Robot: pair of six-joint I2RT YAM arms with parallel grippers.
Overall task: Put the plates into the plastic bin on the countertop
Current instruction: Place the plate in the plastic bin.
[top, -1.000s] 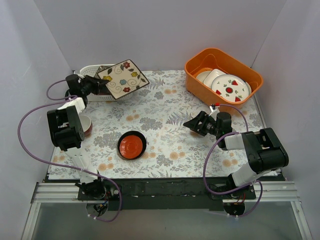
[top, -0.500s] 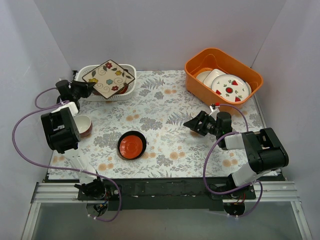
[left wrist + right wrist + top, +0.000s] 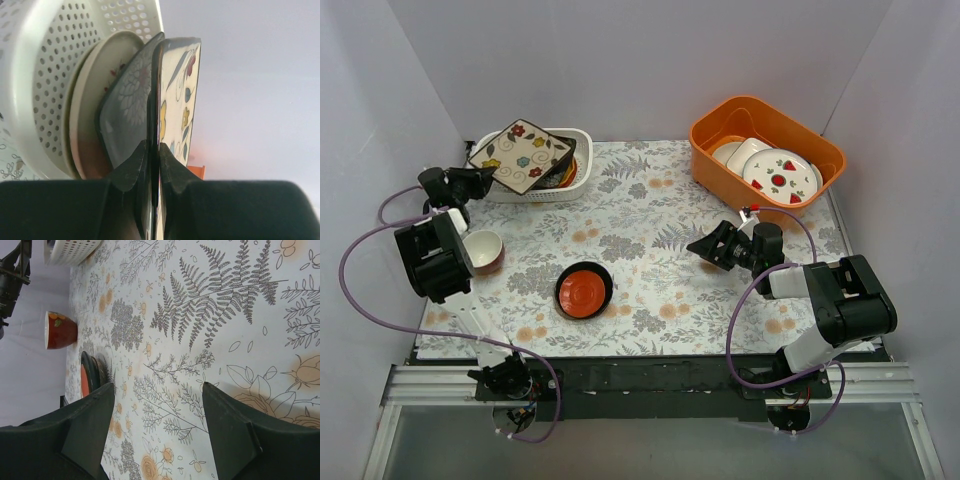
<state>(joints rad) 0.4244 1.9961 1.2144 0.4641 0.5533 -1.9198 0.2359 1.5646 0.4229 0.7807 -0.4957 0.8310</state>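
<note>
While my left hand (image 3: 480,180) is pressed tight on the edge of the cream flowered plate (image 3: 520,155), that plate hangs tilted over the white bin (image 3: 582,150) at the far left of the counter (image 3: 660,225), not yet let go. From my left wrist I see it lying close against a dark square plate (image 3: 127,110) with a pale flower pattern, and behind that a cream round plate (image 3: 87,115), both leaning inside the bin's holed wall; whether the flowered plate already rests on them I cannot tell. So I judge the job mostly done: several plates are in, and this one only needs setting down and releasing. What is left, as far as I can see, is the red dish (image 3: 584,291) with the dark rim, lying flat near the middle of the counter toward the near side. A small cup (image 3: 483,250) stands on the left, just beside my left arm. My right hand (image 3: 713,246) is spread wide and holds nothing, low over the counter right of the middle, well apart from the red dish. The orange tub (image 3: 765,103) at the far right holds white strawberry plates (image 3: 780,178), which I take to be none of my concern.
</note>
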